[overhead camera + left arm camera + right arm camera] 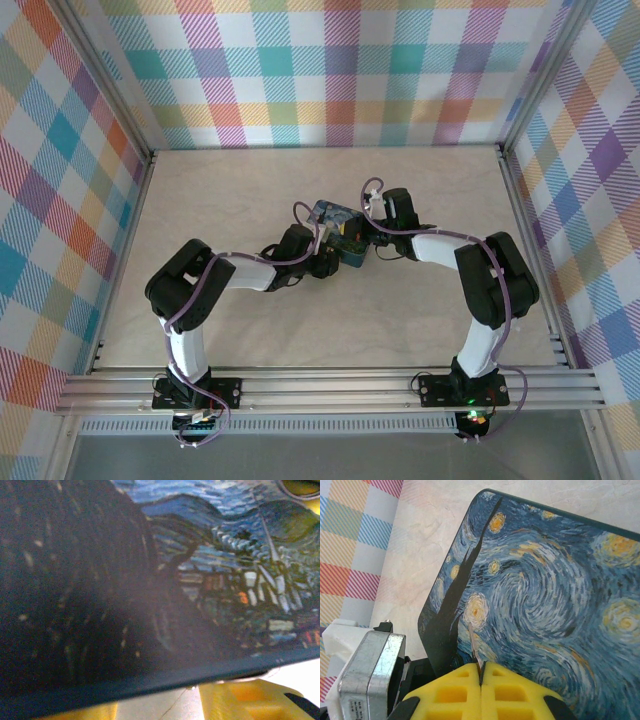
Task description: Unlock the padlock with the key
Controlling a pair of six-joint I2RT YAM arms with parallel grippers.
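A: State, right gripper [481, 669]?
B: Pressed together, pinching thin metal blade, probably the key [474, 647], over painted tin [545, 605], mid-table [250, 190].
A: State, left gripper [160, 704]?
B: Yellow fingers [237, 700] apart at tin's edge; grip cannot be told.

The top camera looked steeply down from above and behind the arm bases [195, 390] over the whole table [250, 190]; both wrist cameras sat very close over the painted tin [348, 250], which all views shared
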